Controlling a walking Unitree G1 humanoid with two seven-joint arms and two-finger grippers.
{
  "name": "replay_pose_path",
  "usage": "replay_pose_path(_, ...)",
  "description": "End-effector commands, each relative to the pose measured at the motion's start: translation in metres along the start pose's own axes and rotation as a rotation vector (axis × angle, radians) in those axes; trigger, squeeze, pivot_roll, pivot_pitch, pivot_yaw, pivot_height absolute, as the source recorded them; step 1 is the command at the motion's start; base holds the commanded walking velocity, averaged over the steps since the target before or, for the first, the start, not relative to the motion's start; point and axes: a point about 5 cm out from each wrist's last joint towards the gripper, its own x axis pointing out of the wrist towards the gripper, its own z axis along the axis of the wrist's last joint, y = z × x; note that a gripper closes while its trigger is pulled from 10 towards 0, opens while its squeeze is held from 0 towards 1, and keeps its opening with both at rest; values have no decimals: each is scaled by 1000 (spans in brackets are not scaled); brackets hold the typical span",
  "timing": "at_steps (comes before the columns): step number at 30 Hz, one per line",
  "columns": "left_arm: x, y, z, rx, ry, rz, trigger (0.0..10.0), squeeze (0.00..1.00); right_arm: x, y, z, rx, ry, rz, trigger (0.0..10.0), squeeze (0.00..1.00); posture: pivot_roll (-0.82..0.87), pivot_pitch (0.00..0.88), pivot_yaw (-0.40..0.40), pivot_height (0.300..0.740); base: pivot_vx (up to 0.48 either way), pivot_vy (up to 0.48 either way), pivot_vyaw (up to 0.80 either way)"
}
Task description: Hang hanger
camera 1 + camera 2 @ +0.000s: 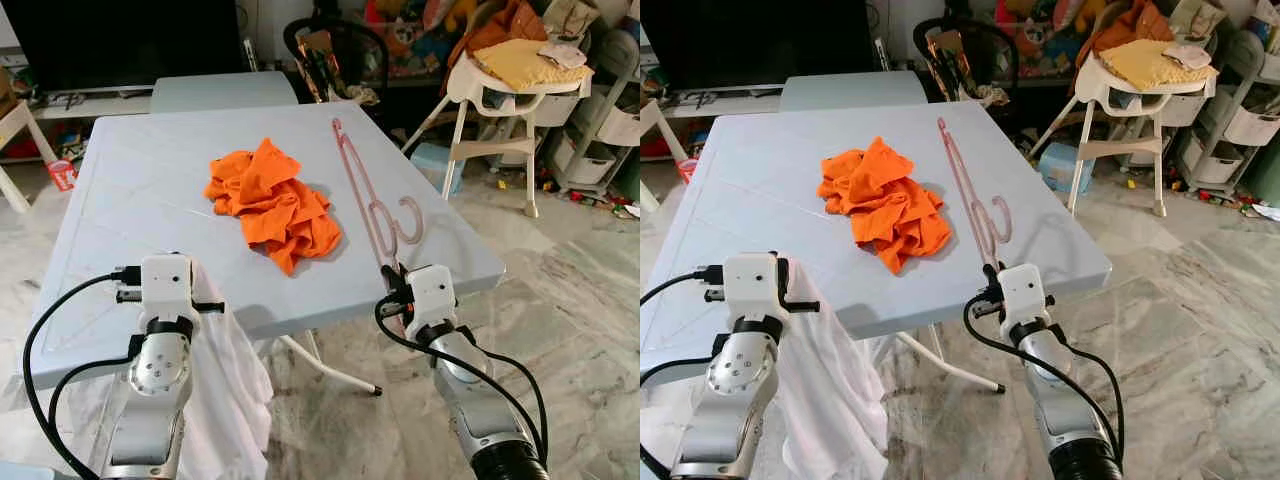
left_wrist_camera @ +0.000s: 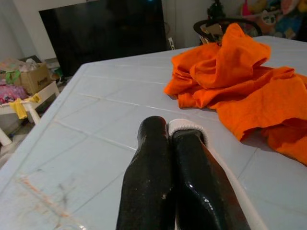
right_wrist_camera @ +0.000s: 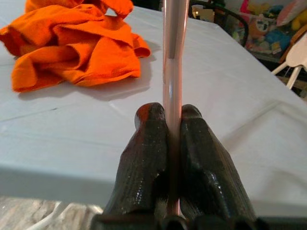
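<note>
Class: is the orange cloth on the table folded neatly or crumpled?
Crumpled: the orange cloth lies bunched in an uneven heap of loose folds on the pale blue table.

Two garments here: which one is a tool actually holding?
The white garment, clamped in the left tool and hanging off the table's near edge. The orange garment lies loose on the table, untouched.

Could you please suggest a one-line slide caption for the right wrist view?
Right gripper shut on a pink hanger above the pale table, orange garment lying beside.
</note>
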Motion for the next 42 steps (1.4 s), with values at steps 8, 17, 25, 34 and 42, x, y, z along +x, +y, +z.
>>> replay_pose_path(8,23,17,35,-25,-139,37,10000,0,-2,0,-6,2,37,-2,10000,0,47,0,-10,740,178,0,0)
replay_pose_path(17,30,23,42,-32,-160,59,10000,0,-3,0,-6,-3,39,1,10000,0,43,0,-11,740,423,0,0)
replay_pose_path(25,29,22,40,-32,-152,65,10000,0,-4,1,-8,-8,44,9,10000,0,47,0,-16,740,428,0,0)
replay_pose_path(34,30,27,44,-19,-164,87,10000,0,-4,3,-10,-14,51,22,10000,0,52,0,-21,740,360,0,0)
replay_pose_path(42,46,33,60,62,-202,122,10000,0,-5,5,-12,-15,63,34,10000,0,52,0,-17,740,36,0,0)
